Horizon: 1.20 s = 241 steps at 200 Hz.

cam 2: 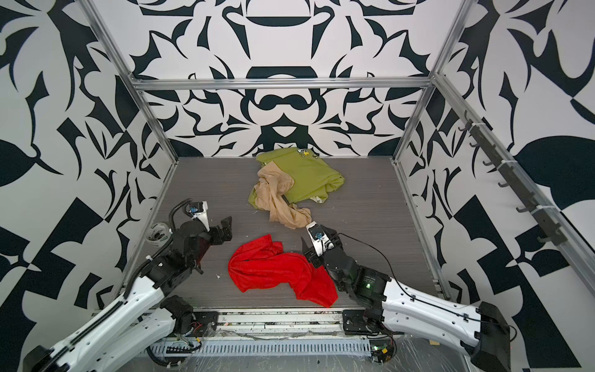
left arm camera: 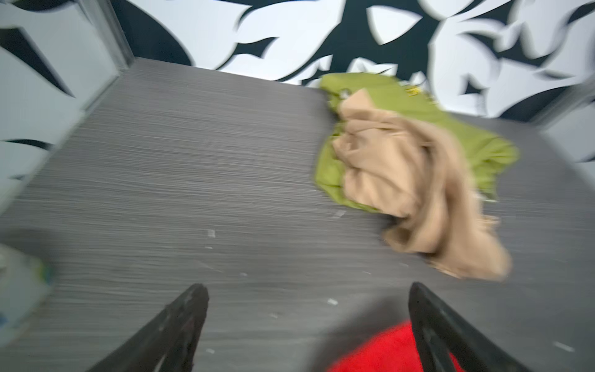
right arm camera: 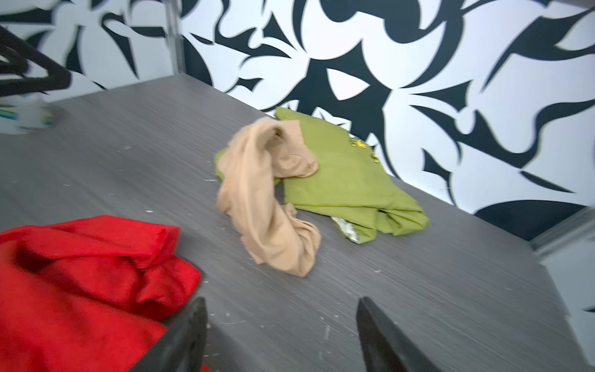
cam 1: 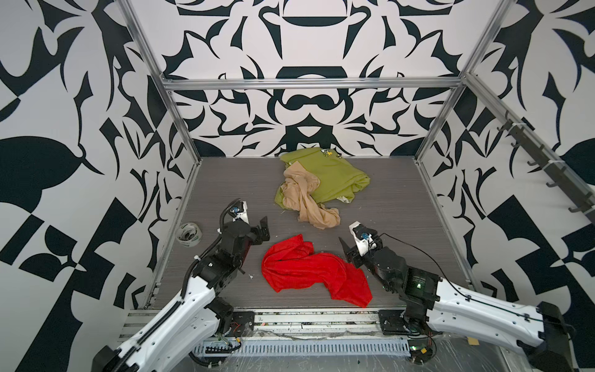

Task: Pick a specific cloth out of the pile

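We see the cloth (cam 1: 309, 270), bright red with a soft, faintly nubbly weave, lying crumpled in thick folds, with one lobe trailing toward the near edge. The pile (cam 1: 322, 183) is now two pieces. The olive-green cloth (cam 1: 338, 174) is smooth and roughly folded flat, with a small yellow print at its far edge. Over it lies the tan-beige cloth (cam 1: 306, 203), thin and limp, twisted into a loose rope.

The counter (cam 1: 225, 180) is dark grey with a fine streaked grain and scattered pale specks. The walls (cam 1: 306, 42) carry a bold black-and-white leaf pattern and are edged by an aluminium frame (cam 1: 309, 84). A tape roll (cam 1: 190, 235) sits at the counter's edge, outboard of the left gripper (cam 1: 264, 229).

Both grippers hover with their jaws apart and nothing between them; the wrist views are blurred but show the gaps at the left gripper (left arm camera: 306, 286) and the right gripper (right arm camera: 281, 299). The cloth lies on the counter between the two grippers, just below and inboard of each. Its right-hand folds are just beside the right gripper (cam 1: 346, 249), and whether they touch we cannot tell. The pile lies ahead of both grippers, well apart from the cloth.
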Each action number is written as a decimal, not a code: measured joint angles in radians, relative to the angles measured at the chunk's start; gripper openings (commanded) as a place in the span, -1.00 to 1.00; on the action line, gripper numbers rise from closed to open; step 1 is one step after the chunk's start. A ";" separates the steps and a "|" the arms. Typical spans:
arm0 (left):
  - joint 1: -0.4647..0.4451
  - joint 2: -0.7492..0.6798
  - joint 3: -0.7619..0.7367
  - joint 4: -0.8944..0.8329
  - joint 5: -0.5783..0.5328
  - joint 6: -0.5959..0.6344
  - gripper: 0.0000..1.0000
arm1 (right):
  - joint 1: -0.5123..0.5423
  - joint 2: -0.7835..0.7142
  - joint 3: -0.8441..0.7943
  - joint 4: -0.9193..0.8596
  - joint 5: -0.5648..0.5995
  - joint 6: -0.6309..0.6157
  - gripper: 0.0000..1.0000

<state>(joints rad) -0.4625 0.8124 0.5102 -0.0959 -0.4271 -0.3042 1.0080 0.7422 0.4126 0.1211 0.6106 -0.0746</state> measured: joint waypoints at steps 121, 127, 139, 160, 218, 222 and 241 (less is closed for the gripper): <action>0.290 0.603 -0.047 0.589 0.219 0.326 0.99 | -0.642 0.607 -0.230 0.710 -0.103 -0.128 0.82; 0.293 0.607 -0.051 0.621 0.228 0.333 0.99 | -0.654 0.636 -0.220 0.740 -0.116 -0.126 0.80; 0.311 0.615 -0.068 0.692 0.242 0.335 0.99 | -0.692 0.700 -0.192 0.792 -0.150 -0.111 0.78; 0.361 0.654 -0.098 0.794 0.252 0.325 0.99 | -0.779 0.782 -0.172 0.884 -0.219 -0.063 0.77; 0.384 0.743 -0.145 0.950 0.233 0.299 0.99 | -0.858 0.842 -0.139 0.903 -0.346 0.003 0.99; 0.384 0.745 -0.145 0.952 0.232 0.298 0.99 | -0.864 0.840 -0.126 0.887 -0.362 0.004 0.99; 0.384 0.750 -0.145 0.975 0.230 0.297 0.99 | -0.901 0.838 -0.083 0.844 -0.414 0.026 1.00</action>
<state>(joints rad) -0.0788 1.5627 0.3656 0.8791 -0.1974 -0.0074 0.1074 1.5806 0.3294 0.9653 0.1970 -0.0490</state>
